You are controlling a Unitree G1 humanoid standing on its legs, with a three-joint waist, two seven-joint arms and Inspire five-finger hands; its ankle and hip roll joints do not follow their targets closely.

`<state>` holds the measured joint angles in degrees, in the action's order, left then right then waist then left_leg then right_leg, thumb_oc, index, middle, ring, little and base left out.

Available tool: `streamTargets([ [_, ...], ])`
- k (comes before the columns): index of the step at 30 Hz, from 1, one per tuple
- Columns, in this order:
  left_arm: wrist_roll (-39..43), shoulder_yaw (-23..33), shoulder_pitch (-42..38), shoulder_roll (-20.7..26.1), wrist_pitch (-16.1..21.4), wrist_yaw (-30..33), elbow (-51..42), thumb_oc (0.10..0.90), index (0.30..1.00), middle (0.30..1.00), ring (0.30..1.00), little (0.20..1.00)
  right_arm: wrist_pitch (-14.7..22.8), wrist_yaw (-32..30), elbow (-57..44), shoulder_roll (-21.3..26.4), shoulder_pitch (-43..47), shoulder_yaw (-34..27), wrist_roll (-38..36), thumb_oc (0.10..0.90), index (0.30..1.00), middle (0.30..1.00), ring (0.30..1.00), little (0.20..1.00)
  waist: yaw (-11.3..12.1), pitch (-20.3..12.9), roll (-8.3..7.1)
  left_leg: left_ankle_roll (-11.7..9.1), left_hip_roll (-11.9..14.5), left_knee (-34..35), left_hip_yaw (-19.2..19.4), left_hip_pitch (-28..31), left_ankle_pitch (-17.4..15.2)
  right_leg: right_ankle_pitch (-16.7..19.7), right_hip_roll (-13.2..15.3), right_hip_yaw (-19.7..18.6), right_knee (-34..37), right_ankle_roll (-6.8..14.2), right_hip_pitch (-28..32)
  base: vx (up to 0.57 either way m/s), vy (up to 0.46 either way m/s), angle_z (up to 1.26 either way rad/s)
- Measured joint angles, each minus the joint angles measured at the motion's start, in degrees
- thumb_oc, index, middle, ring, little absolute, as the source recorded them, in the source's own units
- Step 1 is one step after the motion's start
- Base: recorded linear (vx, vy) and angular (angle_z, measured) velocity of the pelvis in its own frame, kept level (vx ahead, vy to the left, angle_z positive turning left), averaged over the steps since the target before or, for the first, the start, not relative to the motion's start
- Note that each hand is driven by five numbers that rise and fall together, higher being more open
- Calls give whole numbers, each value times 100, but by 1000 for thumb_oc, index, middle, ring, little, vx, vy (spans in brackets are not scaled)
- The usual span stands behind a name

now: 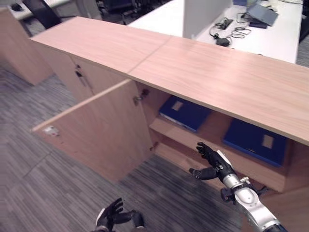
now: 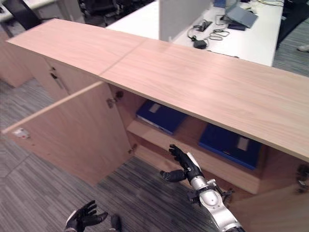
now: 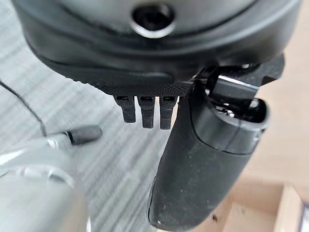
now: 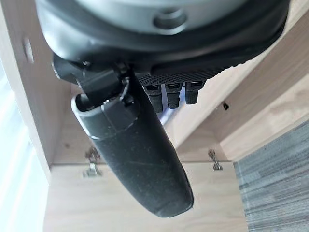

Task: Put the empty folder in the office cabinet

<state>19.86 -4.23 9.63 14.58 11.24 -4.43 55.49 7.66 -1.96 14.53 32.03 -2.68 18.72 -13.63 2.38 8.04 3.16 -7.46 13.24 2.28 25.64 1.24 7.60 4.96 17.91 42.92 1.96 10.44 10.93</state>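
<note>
Two blue folders lie flat on the upper shelf of the open wooden cabinet [image 1: 207, 77]: one folder [image 1: 185, 113] toward the left of the opening, the other folder [image 1: 255, 140] toward the right. My right hand [image 1: 210, 163] hovers in front of the shelf edge between them, fingers straight and spread, thumb out, holding nothing. My left hand [image 1: 112, 216] hangs low over the carpet near the bottom edge, fingers relaxed and empty.
The cabinet's left door [image 1: 96, 133] stands swung open toward me over the grey carpet [image 1: 29, 193]. A lower shelf [image 1: 174, 155] sits under the upper one. Behind the cabinet a white desk [image 1: 270, 34] carries cables and a laptop.
</note>
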Motion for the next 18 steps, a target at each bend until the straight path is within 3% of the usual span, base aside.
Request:
streamTargets([
  [1, -3, 56, -77, 43, 7, 39, 122, 800, 900, 900, 900, 900, -51, 3, 185, -29, -64, 25, 12, 800, 900, 900, 900, 900, -63, 16, -82, 295, -291, -2, 54, -86, 40, 53, 305, -16, -397, -87, -69, -95, 206, 107],
  [2, -19, 87, -170, 79, 15, 53, 208, 800, 900, 900, 900, 900, -50, 17, 208, -21, -160, 12, 14, 800, 900, 900, 900, 900, -61, 23, -70, 418, -396, 91, -70, -180, 77, -36, 406, -13, -726, -147, -177, -94, 206, 128],
  [3, -53, 131, -333, 143, 13, 56, 307, 800, 900, 900, 900, 900, -49, 21, 210, -23, -263, 4, 14, 800, 900, 900, 900, 900, -86, 26, -77, 588, -478, 135, -179, -365, 143, -412, 304, -52, -748, -112, -243, 7, 179, 122],
  [4, -75, 176, -421, 243, 11, 84, 289, 800, 900, 900, 900, 900, -54, 62, 206, -36, -289, 18, 17, 800, 900, 900, 900, 900, -75, 3, -151, 731, -497, 181, -223, -532, 86, -577, 30, -55, -221, -147, -213, 42, 196, 122],
  [5, -152, 382, -417, 380, -5, 120, 331, 800, 900, 900, 900, 900, -46, 153, 235, -232, -247, -57, 33, 800, 900, 900, 900, 900, -47, 25, -429, 702, -612, 161, 383, -605, -164, -64, 9, -109, 216, -138, -90, 71, 280, 111],
  [6, -234, 491, -429, 362, -41, 136, 407, 800, 900, 900, 900, 900, -55, 138, 219, -280, -304, -123, 43, 800, 900, 900, 900, 900, -128, 29, -422, 631, -464, -20, 905, -538, -151, -27, 61, 47, 190, -177, 27, 97, 248, 116],
  [7, -237, 501, -376, 364, -29, 143, 417, 800, 900, 900, 900, 900, -94, 103, 222, -302, -398, -204, 53, 800, 900, 900, 900, 900, -148, 68, -452, 677, -325, -369, 1082, -633, -305, -34, 195, 175, -147, -193, 115, 117, 280, 100],
  [9, -274, 452, -290, 406, -42, 146, 417, 800, 900, 900, 900, 900, -127, 84, 224, -304, -440, -205, 56, 800, 900, 900, 900, 900, -167, 7, -334, 707, -260, -655, 955, -612, -580, 49, 322, 278, -748, -303, 150, 145, 313, 78],
  [10, -295, 419, -220, 443, -36, 143, 379, 800, 900, 900, 900, 900, -131, 82, 197, -335, -452, -209, 65, 800, 900, 900, 900, 900, -174, -30, -309, 787, -315, -455, 681, -613, -542, 213, 512, 266, -1367, -333, -24, 176, 347, 85],
  [11, -335, 371, -220, 526, -37, 130, 292, 800, 900, 900, 900, 900, -129, 73, 175, -393, -459, -228, 68, 800, 900, 900, 900, 900, -193, -30, -326, 850, -378, -324, 534, -648, -500, 147, 586, 217, -1476, -234, -148, 188, 367, 86],
  [13, -349, 343, -259, 670, -36, 122, 193, 800, 900, 900, 900, 900, -132, 85, 170, -542, -404, -279, 125, 800, 900, 900, 900, 900, -177, -66, -535, 1005, -530, -231, 353, -784, -398, -28, 606, 179, -912, -49, -235, 199, 352, 56],
  [14, -366, 334, -312, 716, -45, 123, 189, 800, 900, 900, 900, 900, -137, 85, 187, -656, -369, -328, 176, 800, 900, 900, 900, 900, -157, -80, -650, 1008, -626, -233, 292, -846, -394, 209, 570, 179, -613, -104, -224, 207, 370, 80],
  [15, -477, 313, -430, 764, -66, 71, 188, 800, 900, 900, 900, 900, -163, 32, 239, -947, -409, -568, 193, 800, 900, 900, 900, 900, -109, -102, -830, 998, -894, -282, 231, -909, -362, 911, 837, 378, -784, -297, -169, 203, 348, 73],
  [18, -493, 101, -404, 688, -58, -5, -135, 800, 900, 900, 900, 900, -187, -11, 498, -948, -249, -596, 223, 800, 900, 900, 900, 900, -93, -71, -585, 1157, -1106, -83, 91, -658, -395, 1122, 1319, 286, -1722, -269, -331, 246, 362, 46],
])
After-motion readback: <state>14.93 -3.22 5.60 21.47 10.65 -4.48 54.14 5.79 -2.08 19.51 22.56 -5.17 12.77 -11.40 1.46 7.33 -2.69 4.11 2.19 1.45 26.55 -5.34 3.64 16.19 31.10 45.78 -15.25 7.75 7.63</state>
